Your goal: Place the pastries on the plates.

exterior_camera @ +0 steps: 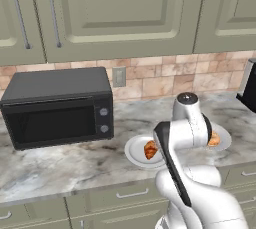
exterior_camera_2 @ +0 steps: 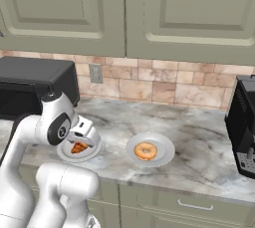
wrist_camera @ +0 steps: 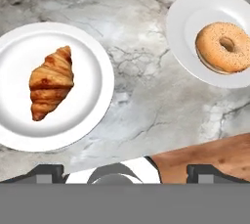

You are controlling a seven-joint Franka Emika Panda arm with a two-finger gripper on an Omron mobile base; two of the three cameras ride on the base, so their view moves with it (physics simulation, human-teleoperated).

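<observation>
The end effector (wrist_camera: 125, 173) hangs above the tabletop (wrist_camera: 141, 105) with its tips set wide, holding nothing. Ahead to its left the croissant (wrist_camera: 51, 82) lies on a plate (wrist_camera: 93, 78); ahead to its right the doughnut (wrist_camera: 222, 47) sits on the other plate (wrist_camera: 183, 27). Both look light, soft and crumbly — pinch gently across the croissant's middle or the doughnut's ring. No writing is readable.

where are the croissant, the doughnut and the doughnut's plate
croissant (wrist_camera: 51, 82), hand view, middle of its ridged body
doughnut (wrist_camera: 223, 47), hand view, left of its hole
doughnut's plate (exterior_camera_2: 165, 153), right base view, bare right rim
</observation>
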